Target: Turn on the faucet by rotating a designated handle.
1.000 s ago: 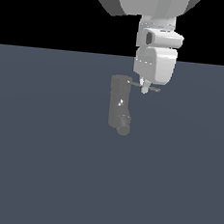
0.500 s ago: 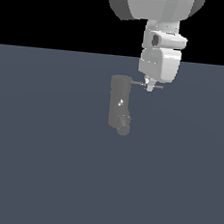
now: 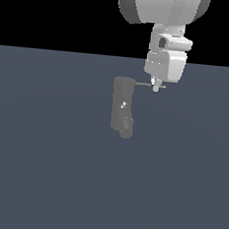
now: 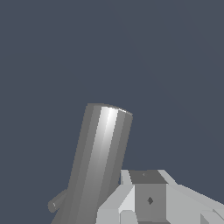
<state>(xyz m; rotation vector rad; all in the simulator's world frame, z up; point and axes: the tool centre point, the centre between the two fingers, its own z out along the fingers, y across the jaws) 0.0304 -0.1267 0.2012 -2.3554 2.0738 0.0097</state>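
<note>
So the Panda arm (image 3: 166, 10) drops in from the top of the exterior view, big rounded grey link up top, then the white wrist block pointing pretty much straight down w/ the gripper (image 3: 156, 87) at the bottom. The fingertips sit right at the handle (image 3: 148, 84), that thin dark rod sticking out sideways from the top of the faucet (image 3: 122, 103) toward the exterior view's right. Gripper looks like it's touching the rod near its outer end, but tbh the fingers are tiny at this res so I cannot tell if they're open, closed or actually pinching the rod. Faucet itself is a matte grey upright cylinder roughly mid-scene, a bit toward the exterior view's left of the wrist, standing on the flat slate-blue floor (image 3: 42, 169), w/ a rounded stub spout (image 3: 126, 131) at the near/lower end and a little white glint on the body. Wrist view: faucet body (image 4: 98, 162) fills the middle as a tilted shiny cylinder, a short grey stub (image 4: 57, 203) pokes out near its base (can't say which part that is), and a blocky white-grey bit of the gripper fingers (image 4: 148, 199) sits right next to the cylinder. Fingers themselves are visible at the lower right in that view.
</note>
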